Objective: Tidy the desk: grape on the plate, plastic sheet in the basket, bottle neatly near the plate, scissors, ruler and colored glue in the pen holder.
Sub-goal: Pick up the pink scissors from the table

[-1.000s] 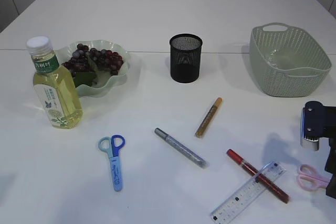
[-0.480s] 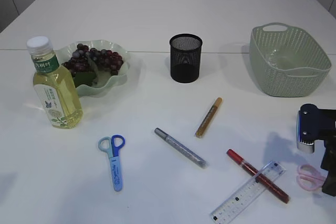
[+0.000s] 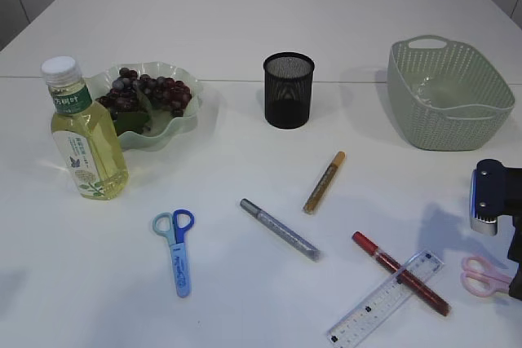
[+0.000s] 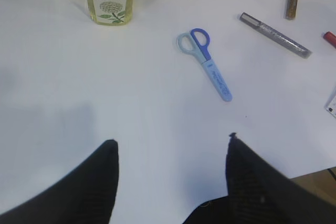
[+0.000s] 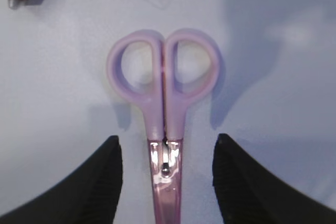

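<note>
Pink scissors (image 5: 164,93) lie flat between the fingers of my right gripper (image 5: 167,141), which is open and low around the blades; they also show at the table's right edge (image 3: 484,275). My left gripper (image 4: 170,142) hangs open above bare table, short of the blue scissors (image 4: 206,62). The grape (image 3: 151,91) rests on the green plate (image 3: 181,124), with the bottle (image 3: 84,140) upright beside it. Gold (image 3: 324,182), silver (image 3: 281,230) and red (image 3: 400,273) colored glue pens and the clear ruler (image 3: 383,299) lie loose. The pen holder (image 3: 289,91) stands upright. The plastic sheet is out of view.
A green basket (image 3: 450,120) stands at the back right. The red pen lies across the ruler, just left of the pink scissors. The table's front edge runs close below my left gripper.
My right arm shifted a little left, then back right, above the pink scissors. Nothing on the table has moved.
</note>
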{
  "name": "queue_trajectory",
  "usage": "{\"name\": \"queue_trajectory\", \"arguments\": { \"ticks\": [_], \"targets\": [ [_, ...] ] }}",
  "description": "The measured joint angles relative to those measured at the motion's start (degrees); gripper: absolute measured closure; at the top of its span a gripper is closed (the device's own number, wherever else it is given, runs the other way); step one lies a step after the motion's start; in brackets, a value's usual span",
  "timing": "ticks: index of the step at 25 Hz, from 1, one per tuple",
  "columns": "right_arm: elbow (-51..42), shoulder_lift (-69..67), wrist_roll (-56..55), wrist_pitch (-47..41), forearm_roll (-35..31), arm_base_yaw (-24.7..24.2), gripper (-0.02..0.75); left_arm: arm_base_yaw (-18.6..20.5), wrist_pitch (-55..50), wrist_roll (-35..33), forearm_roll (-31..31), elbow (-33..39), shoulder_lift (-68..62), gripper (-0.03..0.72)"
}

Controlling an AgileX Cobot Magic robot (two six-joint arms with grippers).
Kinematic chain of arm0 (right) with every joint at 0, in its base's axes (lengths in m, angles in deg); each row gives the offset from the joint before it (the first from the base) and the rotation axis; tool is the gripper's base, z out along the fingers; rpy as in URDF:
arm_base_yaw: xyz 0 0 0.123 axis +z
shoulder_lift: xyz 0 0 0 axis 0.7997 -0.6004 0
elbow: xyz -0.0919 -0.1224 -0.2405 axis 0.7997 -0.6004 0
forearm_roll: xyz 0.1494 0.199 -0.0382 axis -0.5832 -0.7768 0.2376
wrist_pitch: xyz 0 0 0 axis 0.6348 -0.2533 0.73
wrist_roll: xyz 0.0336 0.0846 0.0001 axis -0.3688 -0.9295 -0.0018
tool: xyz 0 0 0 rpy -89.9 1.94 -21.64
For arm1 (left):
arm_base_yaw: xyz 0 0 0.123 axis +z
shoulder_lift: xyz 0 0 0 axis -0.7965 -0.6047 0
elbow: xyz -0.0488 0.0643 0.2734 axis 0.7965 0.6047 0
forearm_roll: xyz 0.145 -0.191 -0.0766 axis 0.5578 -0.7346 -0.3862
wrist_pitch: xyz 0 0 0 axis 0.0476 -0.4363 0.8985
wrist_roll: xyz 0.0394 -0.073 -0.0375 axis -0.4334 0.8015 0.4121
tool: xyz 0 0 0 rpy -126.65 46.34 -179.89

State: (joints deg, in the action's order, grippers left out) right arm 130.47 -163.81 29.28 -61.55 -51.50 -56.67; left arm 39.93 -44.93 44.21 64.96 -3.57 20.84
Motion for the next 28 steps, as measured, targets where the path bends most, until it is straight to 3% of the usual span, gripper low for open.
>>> {"name": "queue_trajectory", "arguments": {
  "ticks": [28],
  "targets": [
    [0.12, -3.80, 0.00, 1.34, 0.00, 0.00, 0.300, 0.00, 0.00, 0.00, -0.13, 0.00, 0.00, 0.219]
  ]
}}
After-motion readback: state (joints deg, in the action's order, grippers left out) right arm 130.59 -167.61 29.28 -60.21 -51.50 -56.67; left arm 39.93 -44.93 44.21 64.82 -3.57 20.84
